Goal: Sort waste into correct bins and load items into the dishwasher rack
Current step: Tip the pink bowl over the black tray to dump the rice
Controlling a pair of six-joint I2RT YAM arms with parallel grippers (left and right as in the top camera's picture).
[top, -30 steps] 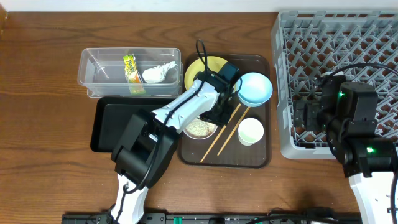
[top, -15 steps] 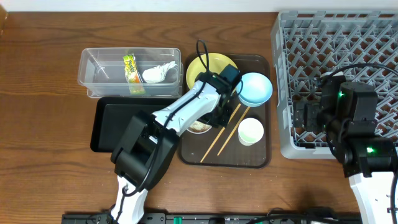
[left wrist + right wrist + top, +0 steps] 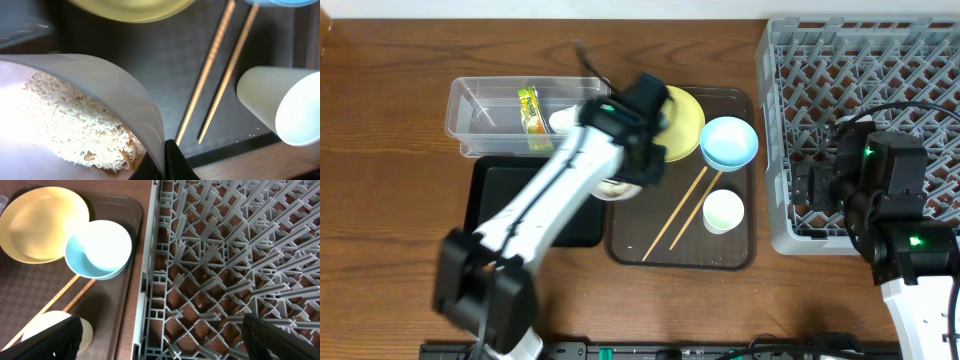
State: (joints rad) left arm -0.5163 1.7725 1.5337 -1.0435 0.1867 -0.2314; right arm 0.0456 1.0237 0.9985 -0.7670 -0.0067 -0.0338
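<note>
Left gripper point(image 3: 169, 159) pinches the white bowl point(image 3: 107, 95) by its rim, rice point(image 3: 75, 125) sitting inside right beside it, presumably to get tipped out as waste, while the right gripper point(image 3: 160, 347) hangs wide open above the dishwasher rack point(image 3: 225, 255).

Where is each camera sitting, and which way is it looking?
Overhead: above the table, looking straight down; left arm and right arm show.
Left wrist: on the left arm, looking down at rice bowl, chopsticks, cup; two fingers show.
Right wrist: on the right arm, looking down at rack, blue bowl; two fingers show.
Shared: both wrist views see the yellow plate.
</note>
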